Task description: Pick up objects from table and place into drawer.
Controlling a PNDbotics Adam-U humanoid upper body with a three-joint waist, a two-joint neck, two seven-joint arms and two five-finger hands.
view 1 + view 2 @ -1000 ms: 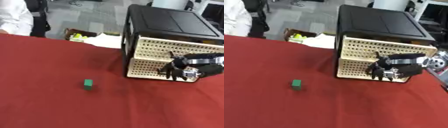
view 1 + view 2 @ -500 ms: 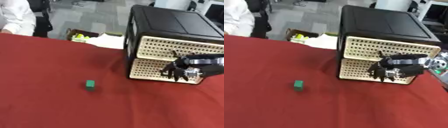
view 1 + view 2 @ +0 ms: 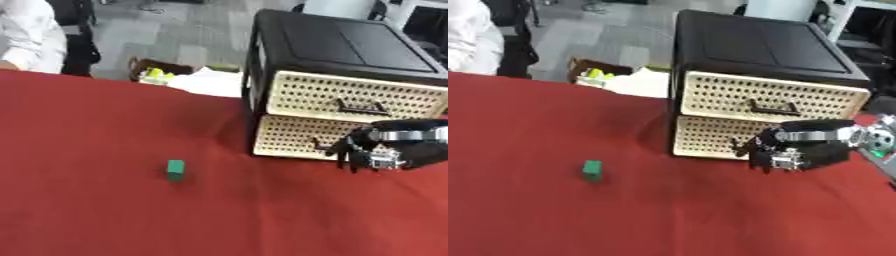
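Nothing here can be read: no lettering, label, brand or number shows on any surface in either view from where I stand.

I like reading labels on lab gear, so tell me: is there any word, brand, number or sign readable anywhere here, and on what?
None can be read.
Black cabinet: no lettering shows on top or sides.
Two perforated cream drawers: holes and dark handles only.
Green block: plain faces.
Red tablecloth: no print.
Right hand, at the lower drawer: no marking legible.
Box on the floor behind: yellow-green contents, too blurred to read.
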